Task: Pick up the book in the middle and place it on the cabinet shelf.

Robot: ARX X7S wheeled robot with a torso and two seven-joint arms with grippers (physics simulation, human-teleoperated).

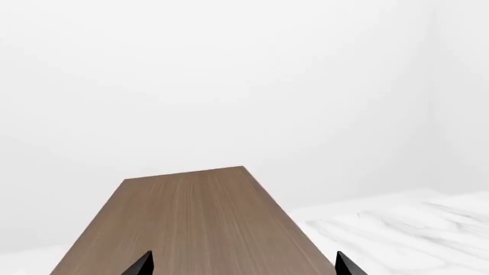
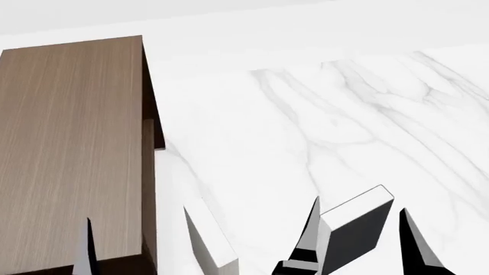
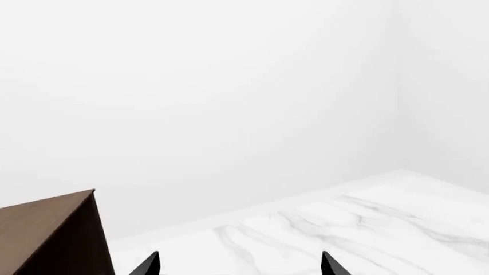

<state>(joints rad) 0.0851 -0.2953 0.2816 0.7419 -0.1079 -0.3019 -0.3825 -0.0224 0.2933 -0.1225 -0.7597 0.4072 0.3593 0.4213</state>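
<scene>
1. Charcoal covers and white page edges mark the book (image 2: 353,232), standing tilted on the marble floor (image 2: 328,114) at the head view's lower right, between the right gripper (image 2: 358,229) fingers.
2. Those fingers flank it, spread wide; contact is unclear, and the right wrist view shows them apart with nothing between.
3. A pale book (image 2: 210,243) stands just beside it.
4. The left gripper (image 1: 244,264) hovers spread over the cabinet shelf (image 2: 68,149), holding nothing.
5. It looks stiff, fairly heavy and smooth-covered; pinching across both covers near the spine seems safest.
6. No title, label or brand is readable anywhere.
</scene>
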